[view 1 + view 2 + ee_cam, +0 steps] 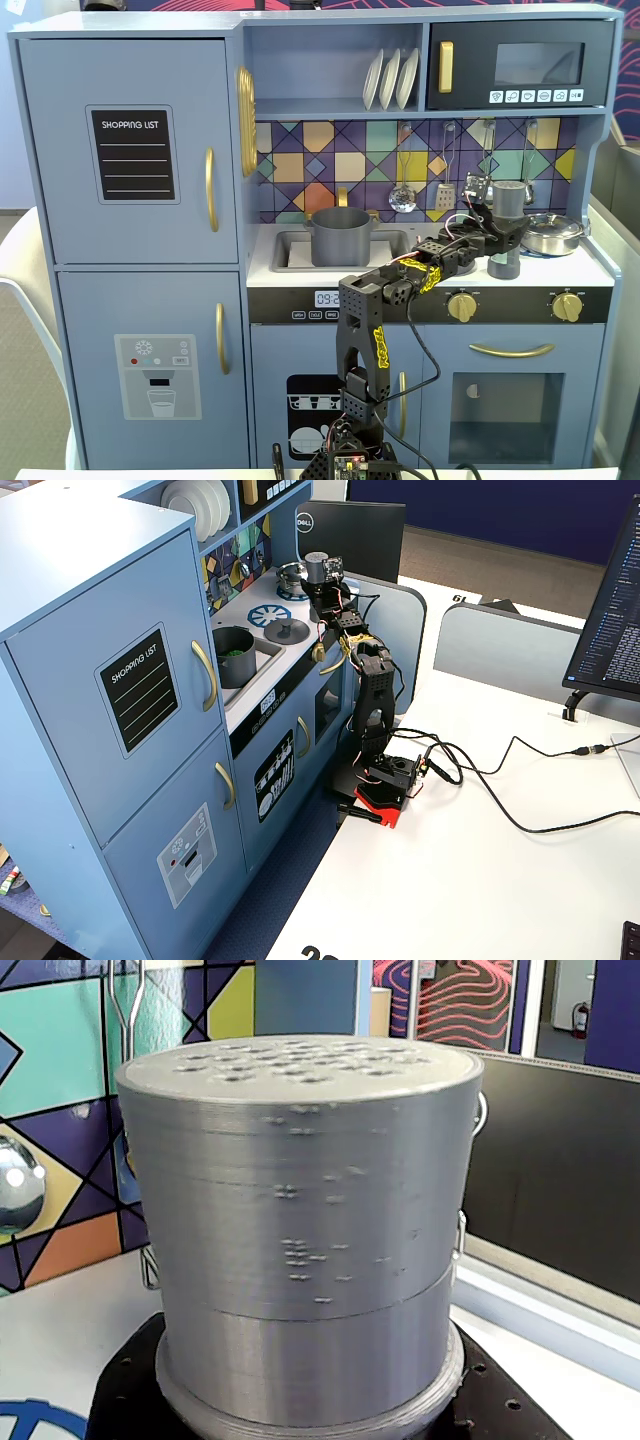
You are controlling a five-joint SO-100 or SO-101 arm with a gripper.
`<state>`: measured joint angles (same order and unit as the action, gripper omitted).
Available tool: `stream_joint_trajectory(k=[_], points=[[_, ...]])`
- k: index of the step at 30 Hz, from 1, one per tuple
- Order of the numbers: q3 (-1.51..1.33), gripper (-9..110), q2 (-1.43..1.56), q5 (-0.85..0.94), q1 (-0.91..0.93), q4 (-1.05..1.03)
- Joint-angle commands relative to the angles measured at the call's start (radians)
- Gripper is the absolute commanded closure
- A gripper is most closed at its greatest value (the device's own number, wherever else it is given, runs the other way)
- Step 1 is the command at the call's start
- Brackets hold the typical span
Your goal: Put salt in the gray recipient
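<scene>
Upright between the closed-in tool (503,235), held on the counter: the salt (507,215), right of the gray recipient (341,238).

Bright even daylight, soft shadows, sharp fixed views, wrist close-up slightly soft

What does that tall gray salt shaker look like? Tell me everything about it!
The tall slim gray salt shaker stands upright on the toy kitchen's counter, beside the shiny steel pan. Up close in the wrist view its lighter gray cap looks like layered printed plastic, with small dimples on its flat top, above a slightly darker body. The black gripper is around it, so it looks gripped. In another fixed view it is small.
</scene>
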<state>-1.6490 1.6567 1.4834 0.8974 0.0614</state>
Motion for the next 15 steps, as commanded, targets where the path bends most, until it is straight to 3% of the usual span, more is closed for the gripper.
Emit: stream_joint_trajectory(k=[1, 6, 10, 15], points=[[0.044, 101, -0.005, -0.021, -0.011, 0.057], [0.038, 101, -0.015, -0.009, -0.012, 0.067], [0.023, 75, -0.011, -0.008, -0.008, 0.067], [0.015, 54, 0.008, -0.032, -0.005, 0.069]])
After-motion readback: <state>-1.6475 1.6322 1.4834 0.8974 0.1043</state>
